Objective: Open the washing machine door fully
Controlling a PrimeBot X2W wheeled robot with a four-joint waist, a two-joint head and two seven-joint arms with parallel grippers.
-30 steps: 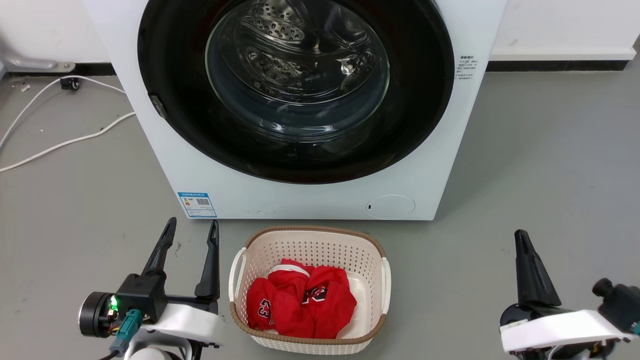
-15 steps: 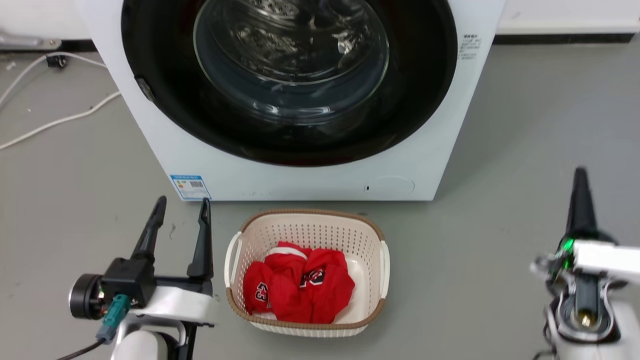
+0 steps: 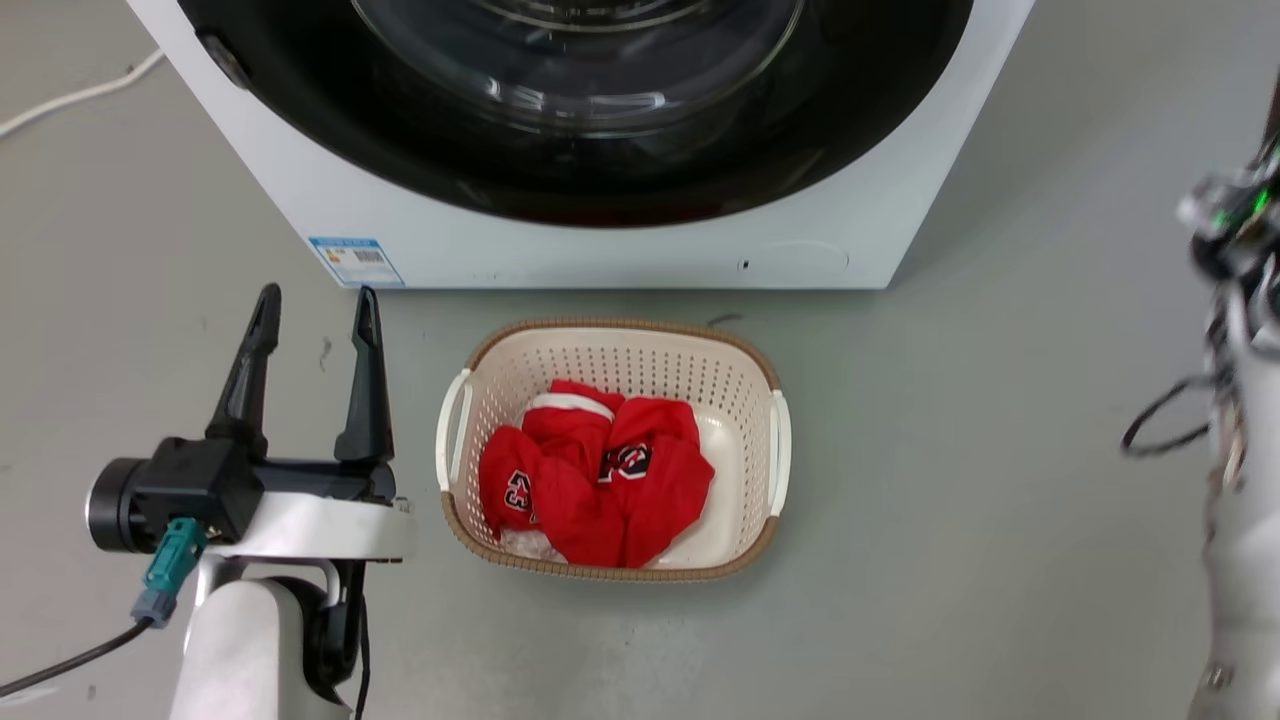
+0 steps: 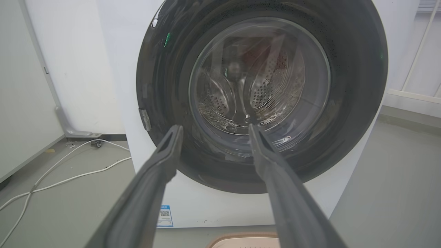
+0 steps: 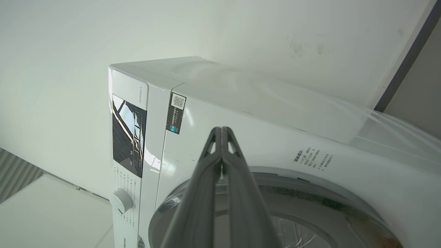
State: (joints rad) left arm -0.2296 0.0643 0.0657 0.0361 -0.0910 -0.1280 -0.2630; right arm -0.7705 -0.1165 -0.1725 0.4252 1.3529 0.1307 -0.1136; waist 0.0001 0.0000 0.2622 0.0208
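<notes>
Down low ahead of me, the washing machine door [image 4: 262, 69] lies flat against the front of the white washing machine [image 3: 600, 255]. It is a glossy black disc nearly as wide as the cabinet, with a clear domed window in its middle and a small grey tab [image 4: 144, 119] on its rim at the left of my left wrist view. My left end effector [image 3: 317, 292] hovers above the grey floor [image 3: 980, 420] with its two fingers spread wide and nothing between them. The fingers point at the machine, and from the wrist their tips frame the lower part of the window without touching it. My right end effector [image 5: 221, 129] is raised toward the machine's upper front, below a dark QR sticker [image 5: 176, 113] and beside the control panel [image 5: 129, 134] and white dial [image 5: 121, 200] — its fingers pressed together tip to tip, gripping nothing. From my head, that arm is a blur at the right edge. Just before the machine stands a cream basket [image 3: 610, 335] with a brown rim — a crumpled red garment [image 3: 600, 470] lies inside. A white cable [image 3: 70, 95] trails over the floor at far left.
</notes>
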